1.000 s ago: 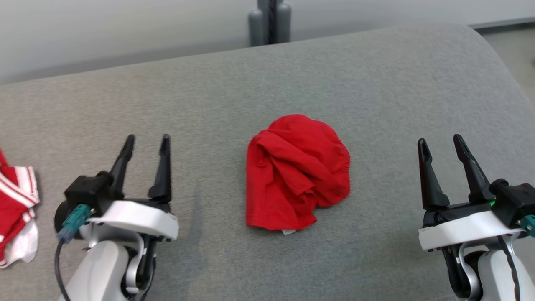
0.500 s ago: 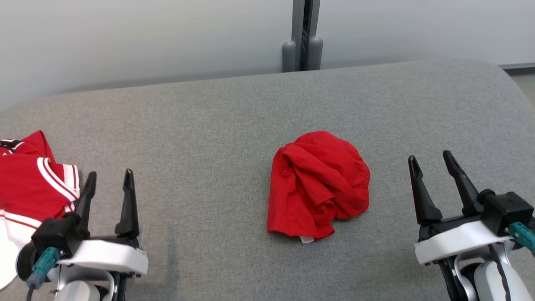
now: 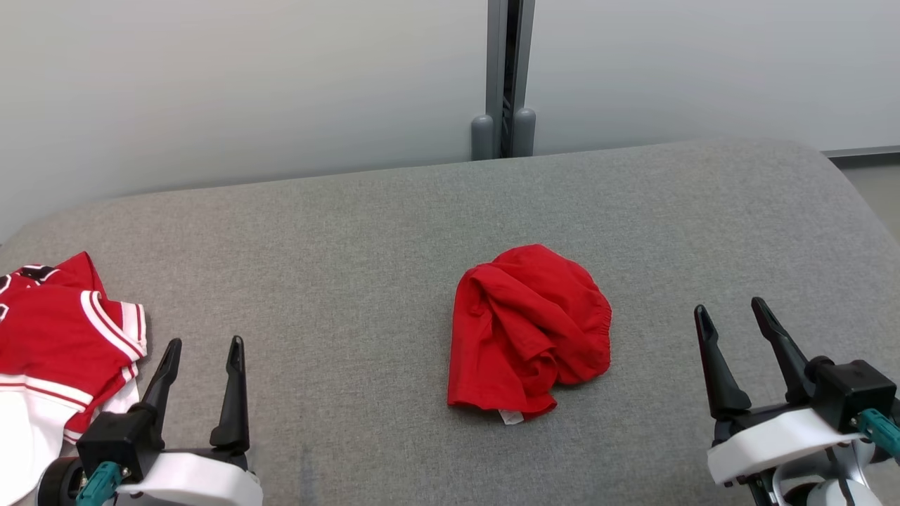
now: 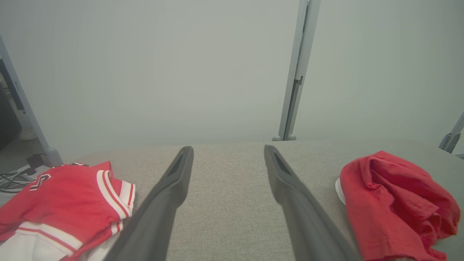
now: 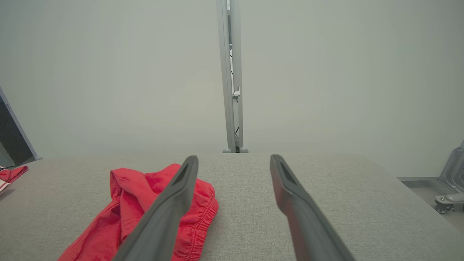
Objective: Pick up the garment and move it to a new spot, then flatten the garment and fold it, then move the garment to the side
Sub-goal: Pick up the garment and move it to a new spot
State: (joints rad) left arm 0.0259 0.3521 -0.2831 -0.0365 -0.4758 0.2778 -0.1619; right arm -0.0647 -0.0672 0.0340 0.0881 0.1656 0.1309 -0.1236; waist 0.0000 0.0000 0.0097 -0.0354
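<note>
Two grippers hang over the padded grey surface (image 3: 351, 246), one to each side of the line that runs out from the upright grey post (image 3: 508, 77) at the wall. The left gripper (image 3: 204, 341) sits far to the left of that line, its two dark fingers spread apart with nothing between them. The right gripper (image 3: 728, 305) sits about as far to the right of it, and its fingers are spread and empty too.

The red garment (image 3: 529, 330) lies crumpled on the surface almost straight out from the foot of the post, well clear of both grippers. It is bunched into a rough oval, a little longer along the line from the post than across it. Its rounded end points back toward the post. Its straighter hem, with a small white label (image 3: 512, 417), faces away from it. A gathered elastic edge (image 3: 601, 309) curves along the right side.

Far left of the post, just beside the left gripper, lies a red-and-white jersey (image 3: 56, 344).
</note>
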